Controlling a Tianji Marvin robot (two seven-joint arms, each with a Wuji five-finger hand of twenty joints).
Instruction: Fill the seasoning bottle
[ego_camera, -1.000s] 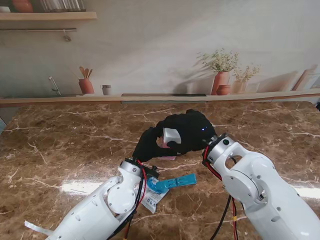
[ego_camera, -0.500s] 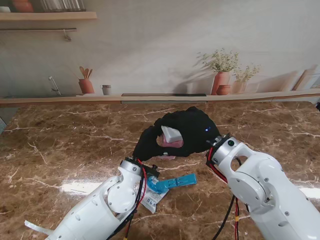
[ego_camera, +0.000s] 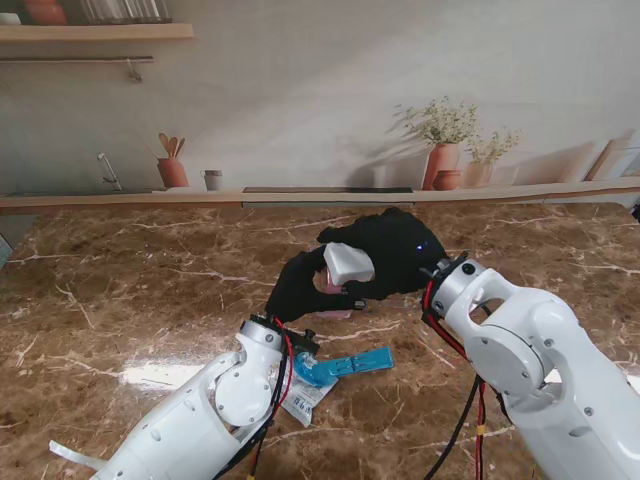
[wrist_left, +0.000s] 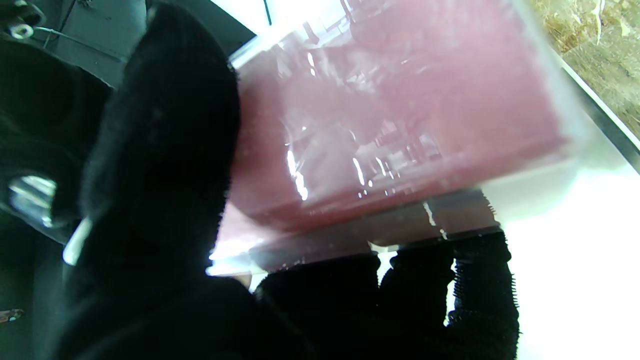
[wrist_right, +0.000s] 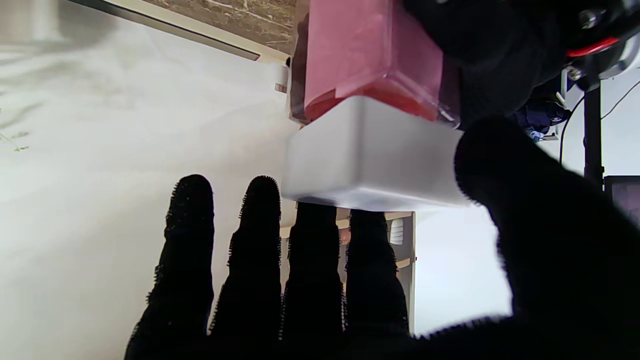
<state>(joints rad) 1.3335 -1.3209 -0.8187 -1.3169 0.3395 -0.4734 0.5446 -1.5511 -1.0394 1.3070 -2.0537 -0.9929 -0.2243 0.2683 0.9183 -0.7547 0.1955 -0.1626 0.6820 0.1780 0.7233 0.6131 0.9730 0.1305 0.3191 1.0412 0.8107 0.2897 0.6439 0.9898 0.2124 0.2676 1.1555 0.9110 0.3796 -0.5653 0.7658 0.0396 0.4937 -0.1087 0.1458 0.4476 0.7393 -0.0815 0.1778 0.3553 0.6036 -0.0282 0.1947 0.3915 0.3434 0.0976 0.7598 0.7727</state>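
Our left hand (ego_camera: 300, 288) grips the clear bottle (wrist_left: 395, 125) of pink seasoning above mid-table. Our right hand (ego_camera: 395, 255) closes fingers (wrist_right: 315, 260) and thumb on its white cap (ego_camera: 348, 263). A blue packet (ego_camera: 345, 366) lies nearer to us on the table (ego_camera: 120, 290).

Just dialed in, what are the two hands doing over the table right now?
The left hand grips the clear seasoning bottle, which holds a pink-red filling, above the marble table. The right hand is at the bottle's white cap, thumb and fingers on either side of it; whether it is going on or coming off cannot be told. A blue packet lies nearer to me.
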